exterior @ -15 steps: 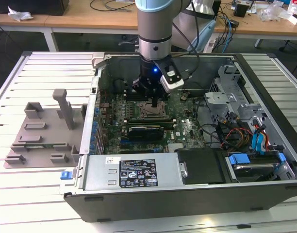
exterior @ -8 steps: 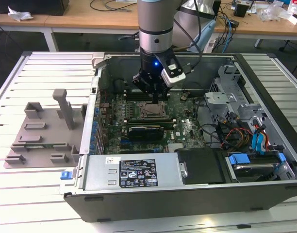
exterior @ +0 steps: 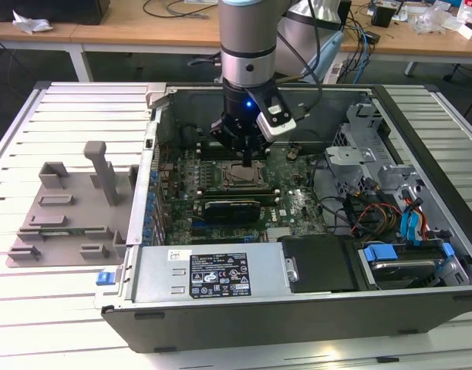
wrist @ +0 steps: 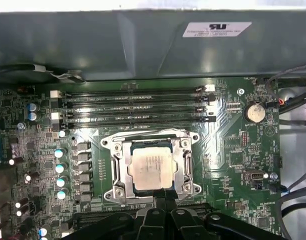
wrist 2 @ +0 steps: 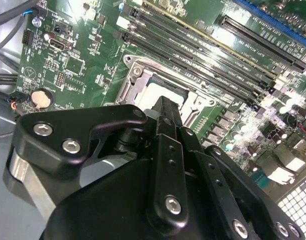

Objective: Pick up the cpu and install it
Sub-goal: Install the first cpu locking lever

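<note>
Silvery-gray cpu (wrist: pixel 152 168) with thin tan edge, inside silver metal socket frame (wrist: pixel 116 167). Around the frame, green motherboard (wrist: pixel 228 165) with black memory slots (wrist: pixel 133 107). Gripper (wrist 2: pixel 163 112) black with silver screws. Gray fixture blocks (exterior: pixel 70 208) on white slatted tabletop (exterior: pixel 35 324).

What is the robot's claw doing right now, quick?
Gripper: hovering right above the cpu in its socket; closed, holding nothing.

White slatted table (exterior: pixel 59 308) w/ PC case (exterior: pixel 298 308), gray fixture (exterior: pixel 66 208).
</note>
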